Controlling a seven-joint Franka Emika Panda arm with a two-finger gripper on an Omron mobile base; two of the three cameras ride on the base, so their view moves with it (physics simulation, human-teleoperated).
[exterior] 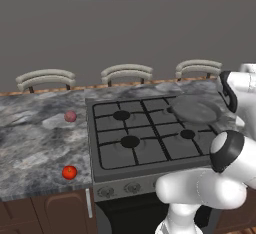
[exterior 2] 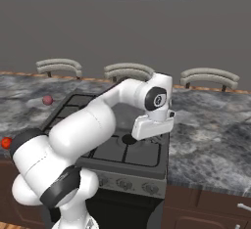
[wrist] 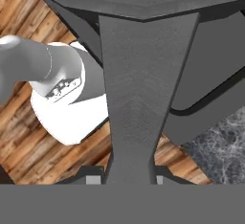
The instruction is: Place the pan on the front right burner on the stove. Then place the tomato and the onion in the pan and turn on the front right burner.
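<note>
My pincer (wrist: 130, 177) pinching flat grey handle of dark grey round pan (exterior: 196, 109), held over grey steel stove (exterior: 150, 133). Shiny red tomato (exterior: 69, 172), dull pink onion (exterior: 70, 116) on marble counter (exterior: 35, 138).

I'm getting flat, even, rendered light with no clear source. On the stove (exterior: 150, 133) the grates are casting only faint soft shadows. To its left, the tomato (exterior: 69, 172) is showing a small glossy highlight. Both base views are looking soft and low in detail. In the hand view, the pan (wrist: 143, 74) handle is reading sharp, without glare.
</note>
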